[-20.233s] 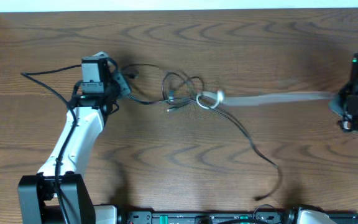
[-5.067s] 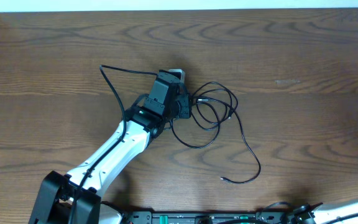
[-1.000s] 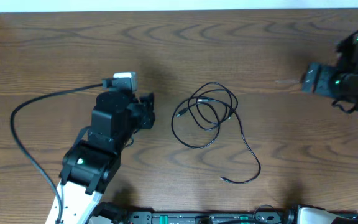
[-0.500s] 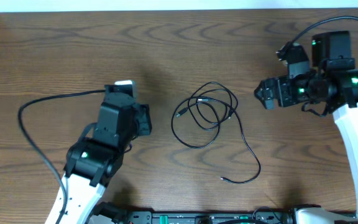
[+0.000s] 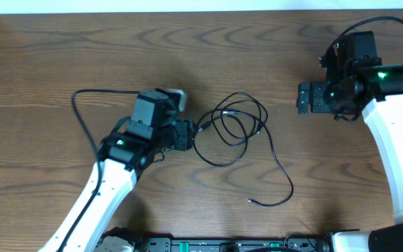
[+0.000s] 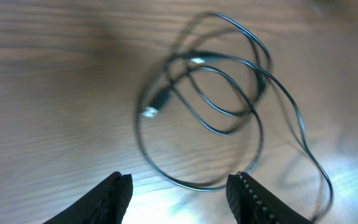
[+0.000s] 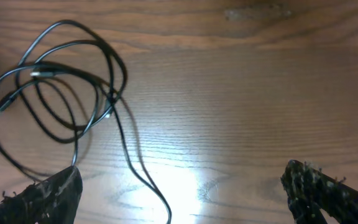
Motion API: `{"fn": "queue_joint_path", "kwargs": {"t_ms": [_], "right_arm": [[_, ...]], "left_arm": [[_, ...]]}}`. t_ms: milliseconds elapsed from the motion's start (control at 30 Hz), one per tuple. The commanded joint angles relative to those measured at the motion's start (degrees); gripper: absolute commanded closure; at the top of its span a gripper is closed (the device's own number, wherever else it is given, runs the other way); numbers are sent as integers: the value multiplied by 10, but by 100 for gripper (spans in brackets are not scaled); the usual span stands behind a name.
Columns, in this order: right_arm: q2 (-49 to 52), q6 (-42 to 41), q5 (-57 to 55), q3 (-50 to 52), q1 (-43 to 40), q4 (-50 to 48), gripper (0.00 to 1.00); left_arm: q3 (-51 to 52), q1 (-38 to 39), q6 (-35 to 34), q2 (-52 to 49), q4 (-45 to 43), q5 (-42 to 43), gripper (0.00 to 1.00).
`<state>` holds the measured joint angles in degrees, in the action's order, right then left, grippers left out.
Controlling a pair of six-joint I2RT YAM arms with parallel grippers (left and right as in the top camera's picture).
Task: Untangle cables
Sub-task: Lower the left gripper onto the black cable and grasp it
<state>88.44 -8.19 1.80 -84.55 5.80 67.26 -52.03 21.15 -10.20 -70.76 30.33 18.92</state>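
The left end effector (image 5: 187,134) is spread and empty, just beside the black cable (image 7: 112,93), which lies loosely coiled mid-worktop (image 5: 61,56) (its tail trails toward the near edge). The right end effector (image 5: 304,98), also spread and empty, hovers toward the far right corner.

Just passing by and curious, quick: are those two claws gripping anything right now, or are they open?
Left gripper: open, holding nothing.
Right gripper: open, holding nothing.

no readable text or labels
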Motion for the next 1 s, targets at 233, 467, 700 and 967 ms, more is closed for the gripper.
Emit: {"fn": "queue_joint_path", "kwargs": {"t_ms": [233,467,700,967], "right_arm": [[23,-90,-96,3,2,9,1],[33,-95,-101,3,-11,9,1],[34,-94,-107,3,-23,-3,1],[34,31,-40,3,-28,-64,1]], "left_arm": [[5,67,102,-94,-36,139,41],[5,123,106,-144,-73,139,40],[5,154,82,-184,-101,78,40],[5,170,50,-221,-106,14,40]]}}
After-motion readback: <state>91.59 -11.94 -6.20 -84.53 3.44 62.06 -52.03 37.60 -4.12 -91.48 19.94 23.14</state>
